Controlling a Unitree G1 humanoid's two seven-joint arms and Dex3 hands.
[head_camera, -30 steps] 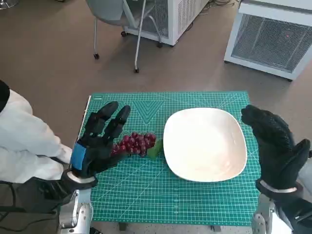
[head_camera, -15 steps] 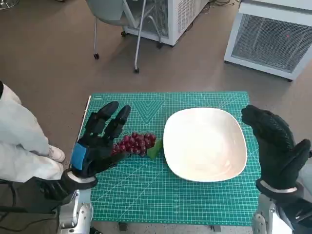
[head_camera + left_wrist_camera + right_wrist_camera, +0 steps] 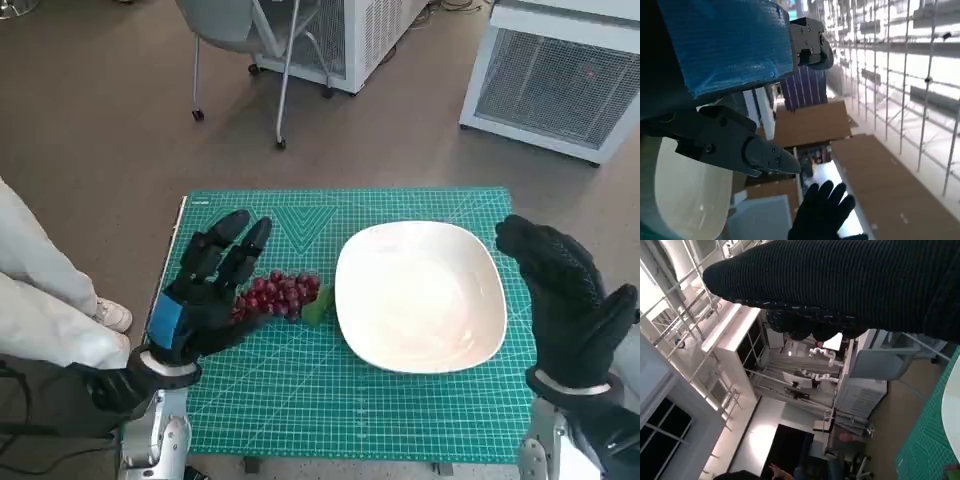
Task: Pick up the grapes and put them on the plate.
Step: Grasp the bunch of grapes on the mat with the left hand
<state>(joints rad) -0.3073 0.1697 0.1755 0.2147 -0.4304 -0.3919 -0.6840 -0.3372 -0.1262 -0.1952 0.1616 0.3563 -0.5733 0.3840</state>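
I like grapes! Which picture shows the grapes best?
The head view: the whole red grapes bunch lies on the green mat beside the left robot hand. The left wrist and right wrist views show no grapes.

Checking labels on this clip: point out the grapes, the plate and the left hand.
grapes (image 3: 277, 294), head view, middle of the red bunch.
plate (image 3: 420, 295), head view, bare centre.
left hand (image 3: 200, 290), head view, back of the hand near the blue tape.

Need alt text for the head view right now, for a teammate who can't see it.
The left hand, fingers spread, hovers beside red grapes on a green cutting mat. An empty white plate lies right of the grapes, and the gloved right hand is raised open past the plate's far side.
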